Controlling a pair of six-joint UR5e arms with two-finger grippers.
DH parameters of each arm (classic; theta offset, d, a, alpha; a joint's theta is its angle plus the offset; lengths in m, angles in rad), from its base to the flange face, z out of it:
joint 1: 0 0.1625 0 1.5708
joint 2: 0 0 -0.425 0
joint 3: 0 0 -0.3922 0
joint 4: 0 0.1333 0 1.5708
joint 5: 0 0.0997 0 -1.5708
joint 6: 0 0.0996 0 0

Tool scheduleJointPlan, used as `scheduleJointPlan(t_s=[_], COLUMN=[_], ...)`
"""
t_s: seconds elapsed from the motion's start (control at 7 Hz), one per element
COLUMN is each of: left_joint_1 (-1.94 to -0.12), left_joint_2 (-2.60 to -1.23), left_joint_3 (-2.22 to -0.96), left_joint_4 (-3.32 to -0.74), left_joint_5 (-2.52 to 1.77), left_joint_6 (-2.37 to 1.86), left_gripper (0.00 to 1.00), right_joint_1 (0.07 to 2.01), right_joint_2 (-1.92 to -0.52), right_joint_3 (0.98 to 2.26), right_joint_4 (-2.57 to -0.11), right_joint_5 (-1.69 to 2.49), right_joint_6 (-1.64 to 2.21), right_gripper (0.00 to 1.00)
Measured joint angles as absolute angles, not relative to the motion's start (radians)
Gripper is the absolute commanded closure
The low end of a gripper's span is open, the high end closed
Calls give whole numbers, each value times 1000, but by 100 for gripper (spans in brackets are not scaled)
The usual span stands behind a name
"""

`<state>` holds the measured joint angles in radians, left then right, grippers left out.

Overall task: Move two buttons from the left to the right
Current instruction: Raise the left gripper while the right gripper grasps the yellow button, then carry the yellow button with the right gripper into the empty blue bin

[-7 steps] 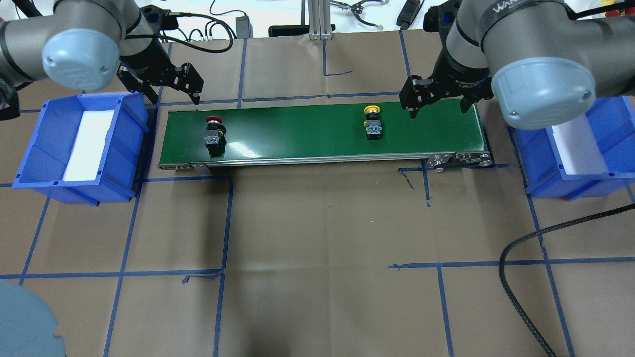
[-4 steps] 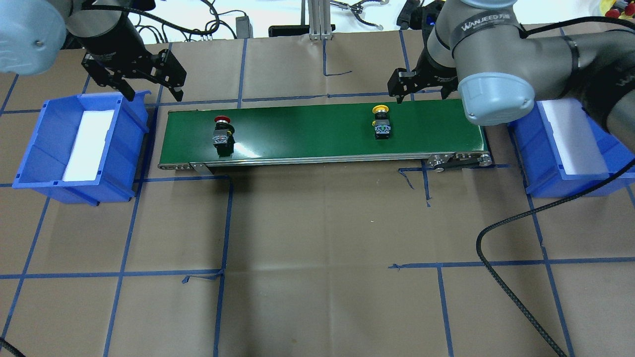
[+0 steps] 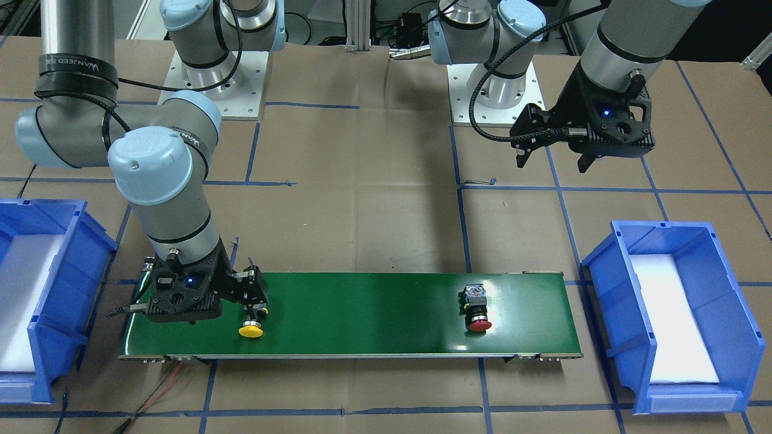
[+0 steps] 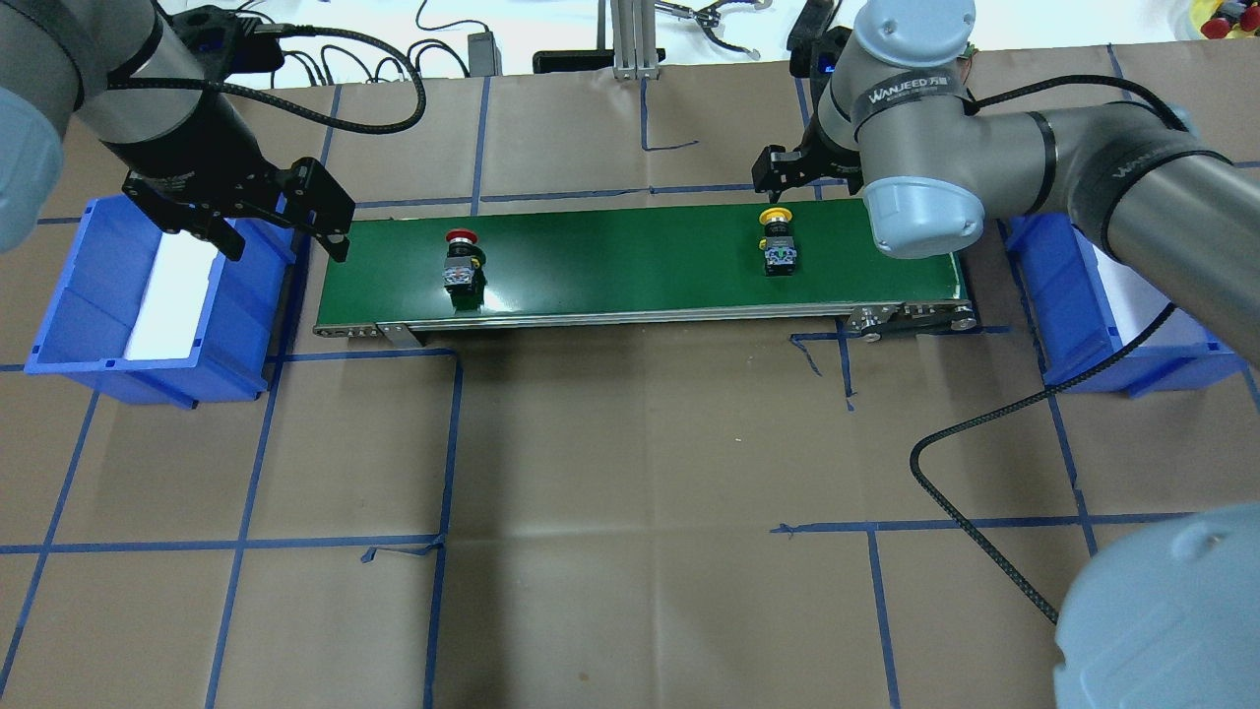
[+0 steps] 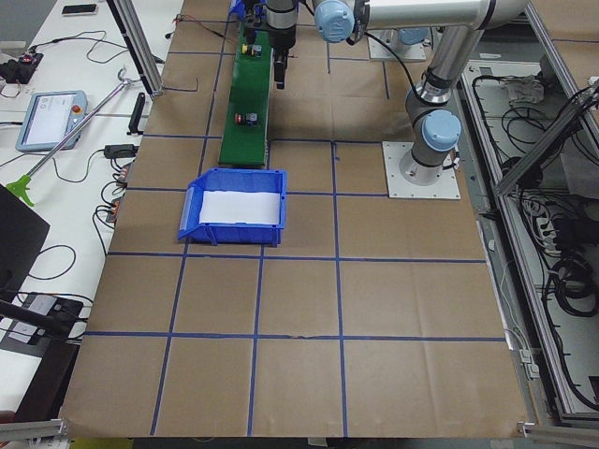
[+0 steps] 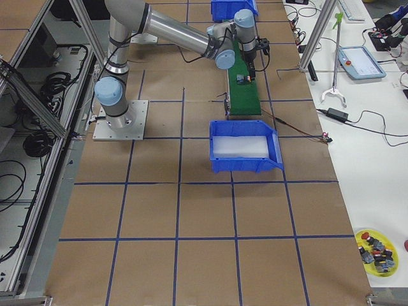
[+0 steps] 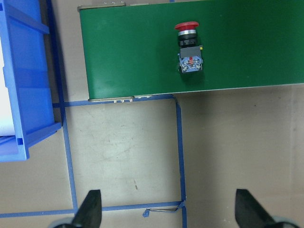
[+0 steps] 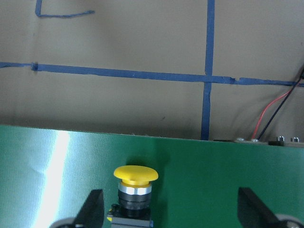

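Note:
The red button [image 4: 461, 261] lies on the green conveyor belt [image 4: 630, 256] toward its left; it also shows in the left wrist view [image 7: 188, 47]. The yellow button [image 4: 777, 241] lies toward the belt's right end. My left gripper [image 4: 285, 244] is open and empty, raised over the paper in front of the belt's left end, left of the red button. My right gripper [image 3: 254, 299] is open, low over the yellow button [image 3: 250, 329]. In the right wrist view the yellow cap [image 8: 135, 174] sits just inside one fingertip [image 8: 91, 209], untouched.
A blue bin [image 4: 98, 330] with a white liner stands left of the belt, and another blue bin [image 4: 1078, 340] stands right of it. A black cable [image 4: 984, 433] loops over the paper at the front right. Spare buttons sit on a yellow plate [image 6: 376, 252] far off.
Both buttons have travelled right along the belt. My right gripper has moved left and down over the yellow button. My left gripper has swung away from the belt's back edge toward the paper in front of it.

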<state>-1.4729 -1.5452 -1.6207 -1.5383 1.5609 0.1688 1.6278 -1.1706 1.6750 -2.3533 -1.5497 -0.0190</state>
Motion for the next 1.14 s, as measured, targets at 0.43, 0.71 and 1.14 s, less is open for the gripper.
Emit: scheduleJointPlan(t_s=[0.43, 0.71, 1.14], left_joint_1=[-1484, -1492, -1515], left_joint_2=[-1546, -1547, -1557], left_joint_3=[-1629, -1630, -1628], left_joint_4=[-1538, -1539, -1533], left_joint_5=[1557, 1558, 1581], left_joint_6=[124, 128, 144], left_gripper=[0, 0, 0], right_joint_1=[1628, 1625, 1609], right_joint_2=[-1110, -1104, -1118], right_joint_3=[1690, 1688, 1670], right_joint_4=[-2369, -2350, -2305], right_joint_5=[-1550, -1553, -1535], right_joint_6=[-18, -22, -32], right_gripper=[56, 95, 97])
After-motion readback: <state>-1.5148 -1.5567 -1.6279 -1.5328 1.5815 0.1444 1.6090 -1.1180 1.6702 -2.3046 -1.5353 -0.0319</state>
